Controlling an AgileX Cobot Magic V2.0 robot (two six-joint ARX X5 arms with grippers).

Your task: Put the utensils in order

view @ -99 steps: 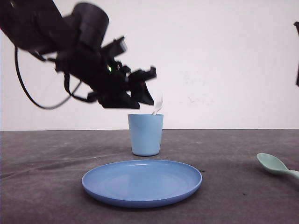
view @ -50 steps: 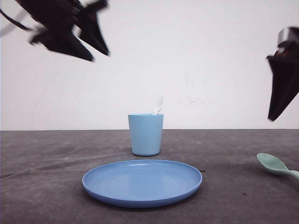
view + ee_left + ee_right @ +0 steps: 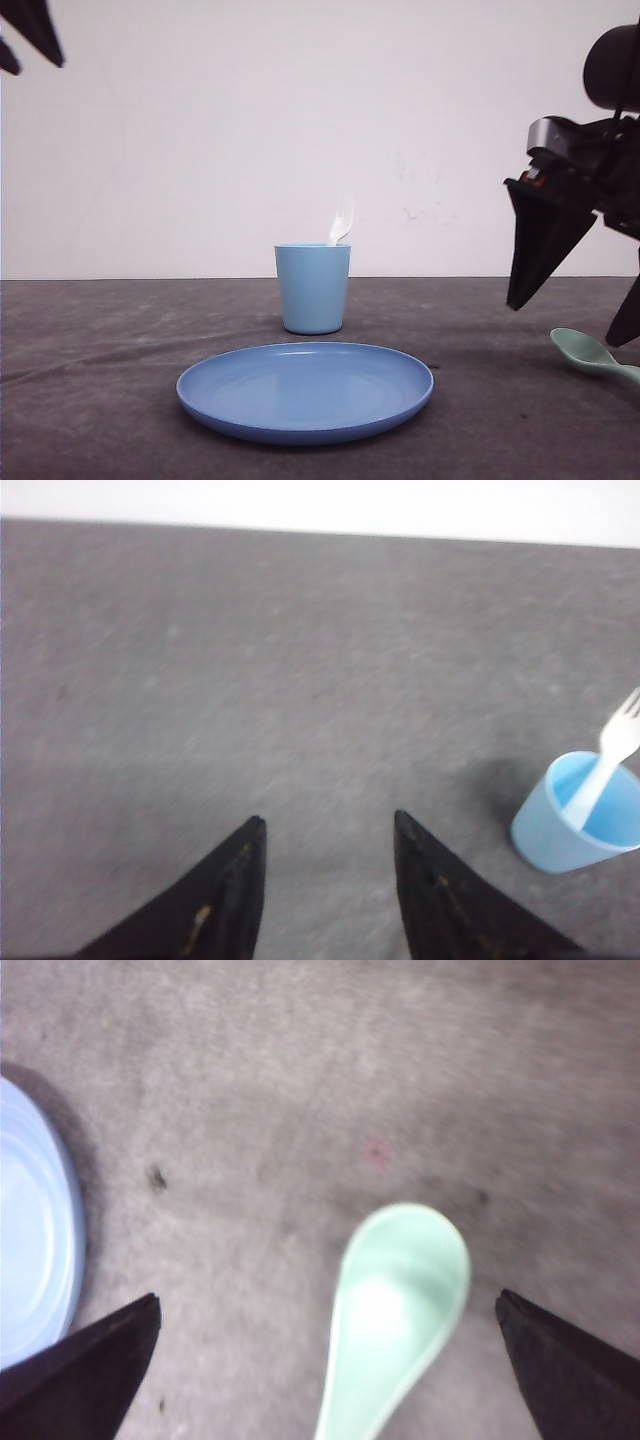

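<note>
Right gripper (image 3: 325, 1360), jaws spread wide, hangs over the spoon (image 3: 395, 1310) near the table's (image 3: 100, 400) right edge, lined up to grasp; fork (image 3: 341, 222) stands in the cup (image 3: 312, 290); left gripper (image 3: 325, 880) open, empty.

I can read no text, label, brand, number or sign anywhere here. The cup (image 3: 313, 288), the plate (image 3: 305, 392), the fork (image 3: 604, 765) and the spoon (image 3: 395, 1310) all show me plain, unmarked surfaces, and the wall (image 3: 300, 120) and grey table (image 3: 100, 380) carry no writing that I can make out.
</note>
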